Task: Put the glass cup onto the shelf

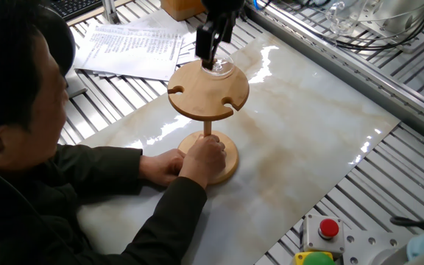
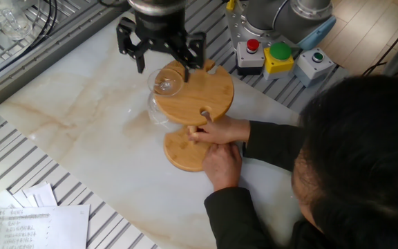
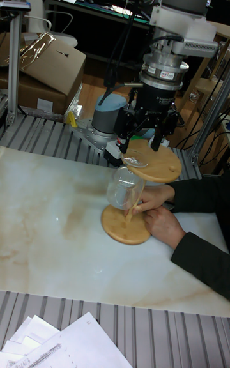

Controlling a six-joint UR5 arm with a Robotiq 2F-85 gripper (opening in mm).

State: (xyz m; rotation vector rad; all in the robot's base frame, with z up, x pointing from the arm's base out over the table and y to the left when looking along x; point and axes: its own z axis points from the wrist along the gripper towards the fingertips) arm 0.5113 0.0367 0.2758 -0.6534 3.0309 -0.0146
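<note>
The glass cup (image 3: 122,188) hangs upside down from a slot at the rim of the shelf (image 3: 161,167), a bamboo disc on a thin post. Its flat foot (image 2: 166,84) rests on top of the disc (image 1: 208,94) and its bowl hangs below. My gripper (image 2: 162,57) is open just above the foot, with its fingers spread and apart from the glass. In the tall fixed view the gripper (image 3: 140,145) hovers over the disc's left edge. In one fixed view the gripper (image 1: 208,46) is partly cut off at the top edge.
A person's hands (image 1: 201,158) hold the shelf's post and base (image 2: 184,153). Their head and arm fill the near side. Printed papers (image 1: 131,48) lie at the slab's corner. A button box (image 2: 273,55) and the arm's base stand close behind the shelf.
</note>
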